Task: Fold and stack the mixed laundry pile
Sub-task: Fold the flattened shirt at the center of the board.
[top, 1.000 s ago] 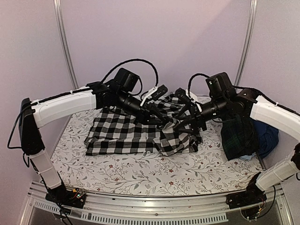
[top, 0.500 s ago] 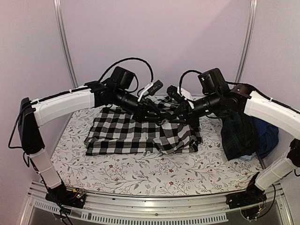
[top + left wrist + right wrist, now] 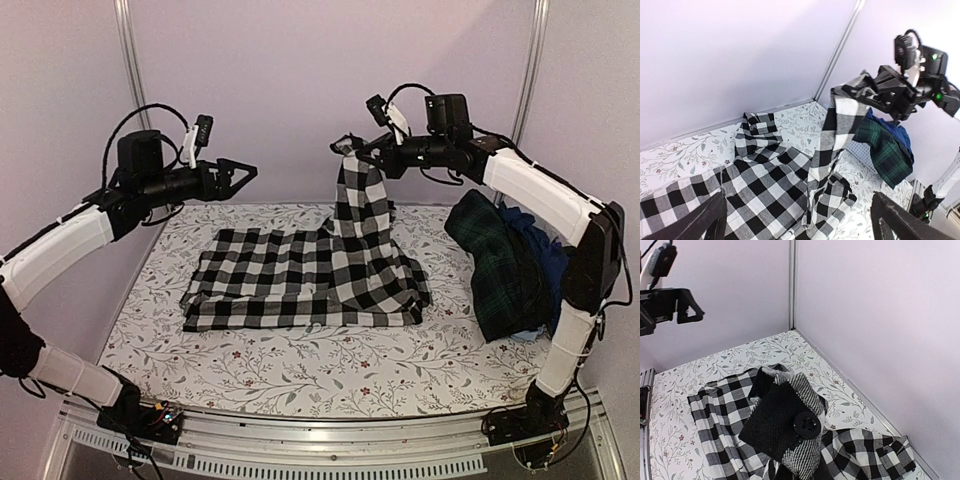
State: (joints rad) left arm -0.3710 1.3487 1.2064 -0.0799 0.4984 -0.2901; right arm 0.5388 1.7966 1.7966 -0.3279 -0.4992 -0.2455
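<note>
**Top external view: checked shirt partly lifted by right pincer, left pincer open and empty**

Top external view shows the black-and-white checked shirt (image 3: pixel 270 280) lying mostly flat at the centre of the bench (image 3: pixel 300 370), on the floral covering (image 3: pixel 180 340). 1 portion of the shirt, right of centre, rises from the flat part as a narrow hanging column.

The right pincer (image 3: pixel 347 148) is closed on the top of that column and holds it well above the bench. In the right wrist view, a fold of checked cloth with 1 dark button (image 3: pixel 806 424) sits close to the lens. The fingers themselves are hidden behind this cloth.

The left pincer (image 3: pixel 243 172) hangs in the air above the left rear of the bench, well apart from the shirt, with its jaws spread wide. In the left wrist view, its 2 dark fingers (image 3: pixel 705 220) stand at the lower corners of the frame with nothing between them.

A dark green-navy plaid garment (image 3: pixel 495 265) lies heaped at the right side of the bench, just beside the shirt's right edge. A blue piece (image 3: pixel 555 255) lies against its far right side.
</note>
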